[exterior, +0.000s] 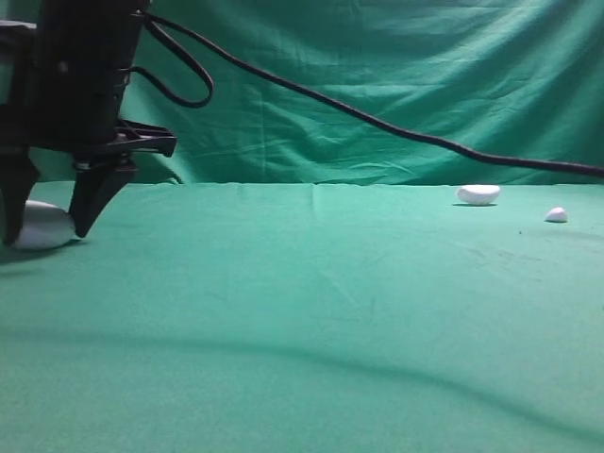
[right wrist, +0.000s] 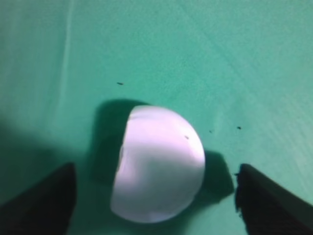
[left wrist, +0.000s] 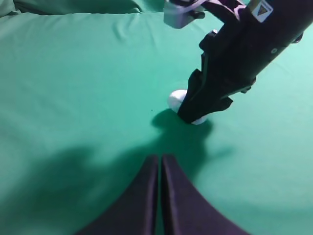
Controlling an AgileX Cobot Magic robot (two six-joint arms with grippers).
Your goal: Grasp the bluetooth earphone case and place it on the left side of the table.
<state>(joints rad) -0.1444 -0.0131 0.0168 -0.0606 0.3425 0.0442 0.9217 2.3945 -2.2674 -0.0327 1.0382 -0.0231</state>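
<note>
The white bluetooth earphone case [exterior: 42,229] lies on the green table [exterior: 302,311] at its far left. My right gripper [exterior: 45,237] has reached across and stands over the case, open, with one finger on each side. In the right wrist view the case [right wrist: 159,166] sits between the two dark fingertips [right wrist: 58,196] with green cloth showing in the gaps on both sides of it. In the left wrist view my left gripper [left wrist: 159,157] is shut and empty. It hovers near the right gripper [left wrist: 195,115], which covers most of the case [left wrist: 175,98].
A flatter white half-moon object [exterior: 478,194] and a tiny white piece [exterior: 557,215] lie at the far right of the table. A black cable [exterior: 377,121] hangs across the green backdrop [exterior: 377,57].
</note>
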